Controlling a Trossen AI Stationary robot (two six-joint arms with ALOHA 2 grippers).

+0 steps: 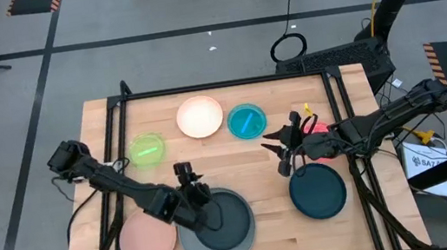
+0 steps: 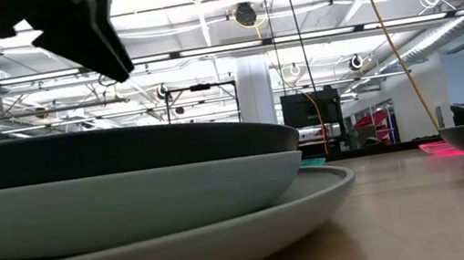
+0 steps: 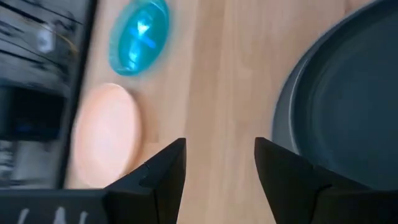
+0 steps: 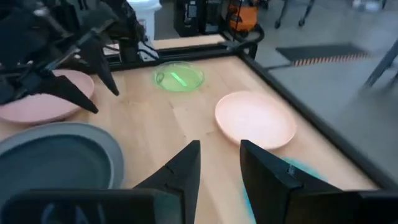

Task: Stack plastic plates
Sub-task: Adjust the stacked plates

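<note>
On the wooden table [image 1: 236,154], seen from above, the plates are spread around the centre. At about 7 o'clock near the front edge sits a stack: a large grey plate [image 1: 197,247] at the bottom, a light blue plate [image 2: 133,205] on it and a black plate [image 1: 228,216] on top, the three layers showing plainly in the low view. Just beside the stack, further toward 8 o'clock, lies the salmon pink plate [image 1: 147,239]. The lime green dish [image 1: 147,148] lies at 10 o'clock, the cream plate [image 1: 200,117] at about 11 o'clock and the cyan dish [image 1: 247,121] at about 12 o'clock, just beside the cream one. The dark teal plate [image 1: 318,191] lies at 4 o'clock, and a pink-red dish [image 1: 318,126] shows at 2 o'clock, partly hidden under the right arm. The left gripper [image 1: 196,197] hangs over the back rim of the black plate; its fingers [image 3: 158,174] stand apart with nothing between them. The right gripper [image 1: 282,152] hovers above bare wood between the cyan dish and the dark teal plate, its fingers [image 4: 180,168] likewise spread and holding nothing.
</note>
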